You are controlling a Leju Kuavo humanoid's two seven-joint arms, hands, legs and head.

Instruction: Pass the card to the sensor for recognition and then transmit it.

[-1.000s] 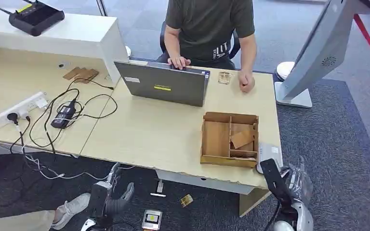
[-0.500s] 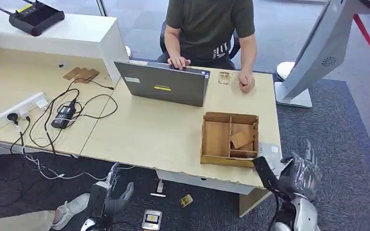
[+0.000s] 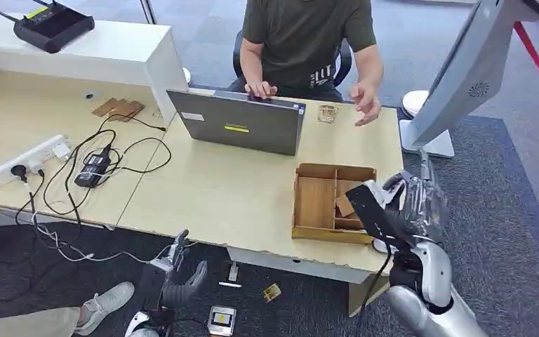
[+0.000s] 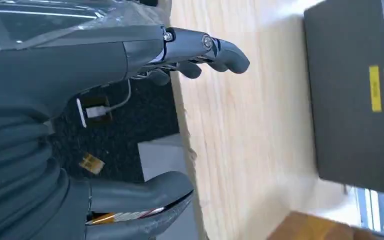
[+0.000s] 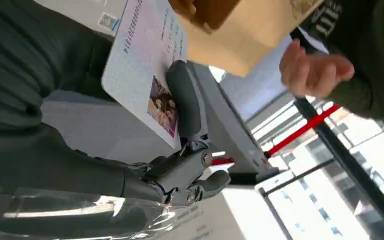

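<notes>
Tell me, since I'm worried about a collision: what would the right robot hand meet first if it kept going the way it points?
Probably the person's raised hand. The right robot hand, pinching the card, points toward it across open desk; depth is unclear.

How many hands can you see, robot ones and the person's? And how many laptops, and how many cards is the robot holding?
Robot hands: 2, the left robot hand and the right robot hand
Person's hands: 2, the typing hand and the raised hand
Laptops: 1, the grey laptop
Held cards: 1, the card in the right robot hand
Total: 6
</notes>
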